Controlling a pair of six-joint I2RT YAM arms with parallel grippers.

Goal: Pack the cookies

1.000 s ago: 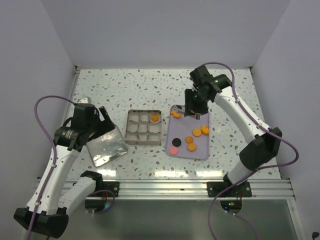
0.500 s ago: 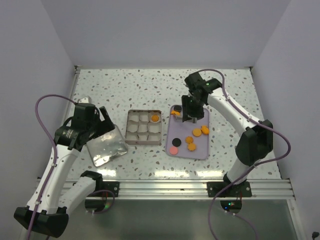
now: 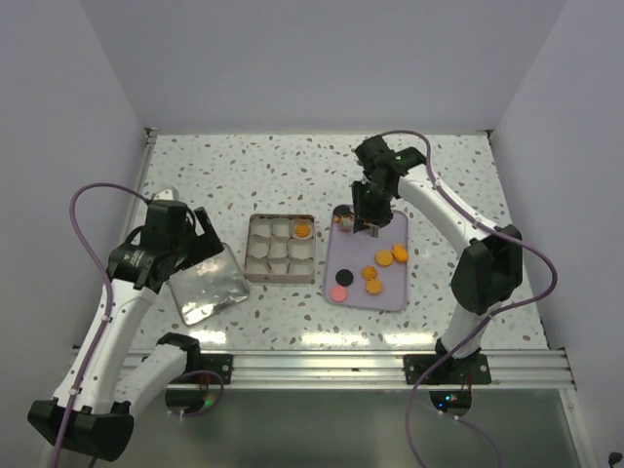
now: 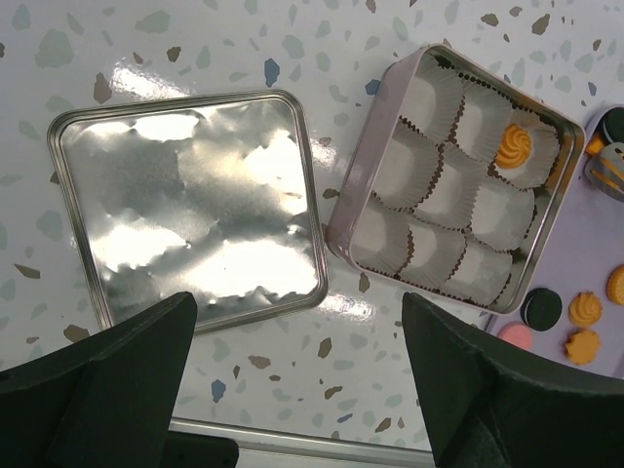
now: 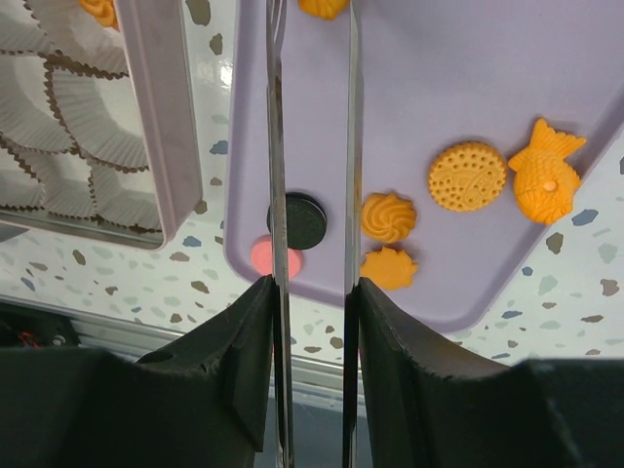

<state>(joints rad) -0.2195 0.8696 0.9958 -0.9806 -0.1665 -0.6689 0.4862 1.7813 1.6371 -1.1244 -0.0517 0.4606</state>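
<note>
Where right gripper (image 5: pixel 312 10) tips end, orange cookie (image 5: pixel 328 6) between.

We see bright, even overhead light; glare blotches the lid (image 4: pixel 185 210) and the glossy table (image 4: pixel 292 39) beside it.

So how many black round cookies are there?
2: near black cookie beside the pink cookie, lilac tray's near-left corner; far black cookie at its far-left corner by the right gripper, maybe hiding more.
</note>
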